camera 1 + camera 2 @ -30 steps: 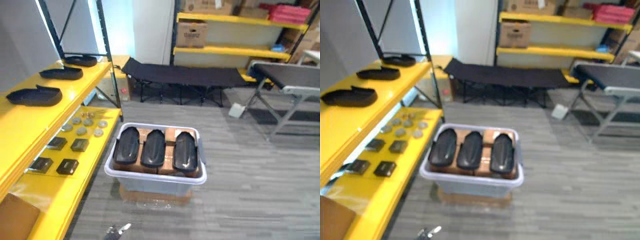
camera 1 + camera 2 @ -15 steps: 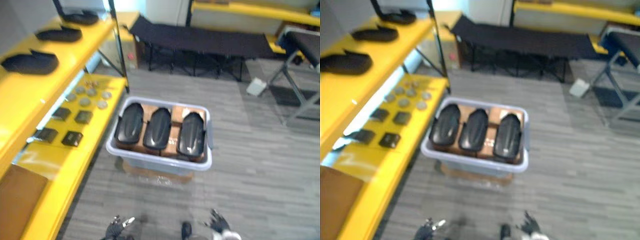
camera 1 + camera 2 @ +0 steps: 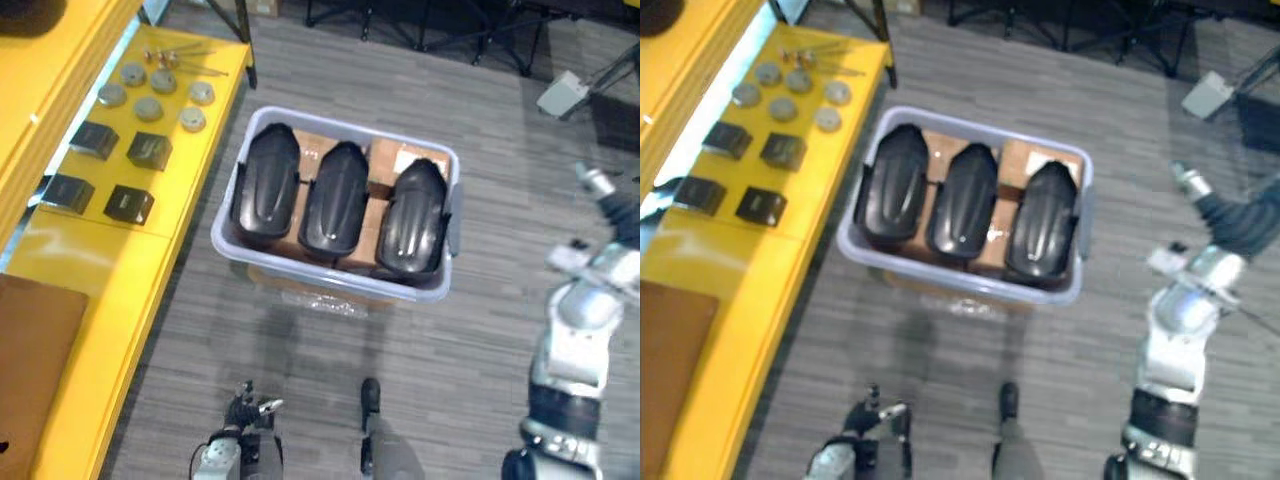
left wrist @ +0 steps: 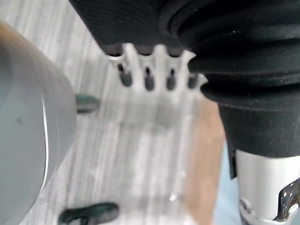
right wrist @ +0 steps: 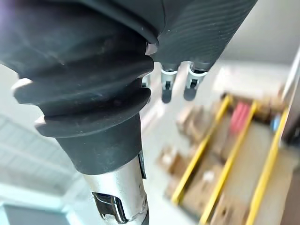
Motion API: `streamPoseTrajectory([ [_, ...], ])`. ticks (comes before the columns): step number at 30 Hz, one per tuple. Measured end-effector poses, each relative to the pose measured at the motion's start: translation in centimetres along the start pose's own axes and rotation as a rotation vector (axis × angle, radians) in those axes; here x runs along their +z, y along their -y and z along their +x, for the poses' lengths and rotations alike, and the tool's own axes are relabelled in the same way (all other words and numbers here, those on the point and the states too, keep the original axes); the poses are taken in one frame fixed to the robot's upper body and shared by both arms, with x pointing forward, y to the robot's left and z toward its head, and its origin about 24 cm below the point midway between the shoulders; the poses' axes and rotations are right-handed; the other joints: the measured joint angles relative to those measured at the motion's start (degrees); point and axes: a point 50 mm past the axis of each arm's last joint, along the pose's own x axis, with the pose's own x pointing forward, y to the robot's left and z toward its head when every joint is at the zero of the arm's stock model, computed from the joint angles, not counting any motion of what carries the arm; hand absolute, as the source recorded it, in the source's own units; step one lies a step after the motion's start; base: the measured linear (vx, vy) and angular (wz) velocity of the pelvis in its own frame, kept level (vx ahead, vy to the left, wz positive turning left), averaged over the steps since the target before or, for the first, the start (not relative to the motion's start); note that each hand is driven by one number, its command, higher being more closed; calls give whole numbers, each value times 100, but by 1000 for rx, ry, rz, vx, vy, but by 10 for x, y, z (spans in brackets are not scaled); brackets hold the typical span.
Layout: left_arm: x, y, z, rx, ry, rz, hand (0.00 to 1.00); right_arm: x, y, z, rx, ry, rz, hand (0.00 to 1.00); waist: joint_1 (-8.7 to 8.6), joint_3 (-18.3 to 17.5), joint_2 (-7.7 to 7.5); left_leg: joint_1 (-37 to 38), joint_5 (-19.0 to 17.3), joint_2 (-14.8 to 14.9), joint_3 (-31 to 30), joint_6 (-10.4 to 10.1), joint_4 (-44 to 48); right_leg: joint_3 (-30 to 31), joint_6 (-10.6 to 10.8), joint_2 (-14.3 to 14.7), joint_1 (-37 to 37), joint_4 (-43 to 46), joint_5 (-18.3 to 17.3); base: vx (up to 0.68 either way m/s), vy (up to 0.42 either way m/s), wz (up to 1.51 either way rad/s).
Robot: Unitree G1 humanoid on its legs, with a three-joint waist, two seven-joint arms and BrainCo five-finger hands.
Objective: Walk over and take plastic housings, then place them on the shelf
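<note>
Three black plastic housings lie side by side in a grey bin on the floor: left, middle and right. They rest on brown cartons inside the bin. My right hand is raised to the right of the bin, apart from it and holding nothing. In the right wrist view its fingers are straight. My left hand hangs low in front of the bin, with straight fingers over the floor and nothing in them.
A yellow shelf runs along the left with small black boxes, grey discs and a brown carton. An upper yellow board overhangs it. A folding cot's legs and a white box lie beyond the bin.
The camera has tipped down and come closer to the bin, so the whole scene has shifted. My right arm has risen into view on the right. The housings have not moved.
</note>
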Motion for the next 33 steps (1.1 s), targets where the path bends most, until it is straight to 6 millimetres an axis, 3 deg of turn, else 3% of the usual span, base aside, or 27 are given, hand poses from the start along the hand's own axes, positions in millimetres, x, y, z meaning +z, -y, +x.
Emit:
streamPoseTrajectory([
  [1, 2, 0, 1, 3, 5, 0, 0, -3, -2, 9, -14, -9, -7, 0, 4, 38, 15, -60, -15, -2, -16, 6, 44, 1, -10, -2, -33, 0, 19, -95, 18, 6],
  [3, 9, -1, 3, 12, 32, -5, 0, -18, -6, 50, -65, -95, -11, 0, 59, 197, 77, -315, -20, 0, -55, 11, 180, 3, 6, 6, -211, -22, 192, -104, 19, 3],
  [7, 18, -5, 6, 22, 65, -22, 0, -53, -4, 79, -34, -340, 1, 0, 134, 455, 162, -624, -44, 32, -166, 48, 439, 8, 13, 50, -376, -21, 455, -111, 32, 4],
  [12, 31, -4, 12, 21, 87, -70, 0, -99, -9, 50, 150, -619, -23, 0, 255, 580, 189, -1066, -158, 102, -226, 114, 805, 9, 103, 106, -644, -9, 731, -93, 49, -3],
  [19, 51, 0, 21, 20, 122, -106, 0, -105, -27, 37, 262, -688, -33, 0, 348, 625, 166, -1531, -212, 108, -319, 98, 1107, 3, 60, 159, -932, -6, 800, -63, 18, 0],
  [24, 66, 15, 26, -17, 147, -108, 0, -113, -52, 11, 379, -755, -32, 0, 340, 642, 133, -1602, -150, 113, -321, 84, 1075, 3, 84, 174, -982, -101, 880, 10, 9, -1],
  [33, 81, 36, 27, -84, 184, -112, 0, -120, -60, -1, 392, -858, -61, 0, 271, 662, 98, -1919, -21, 44, -529, 37, 1057, -158, 48, 149, -1122, -188, 858, -26, -7, 10],
])
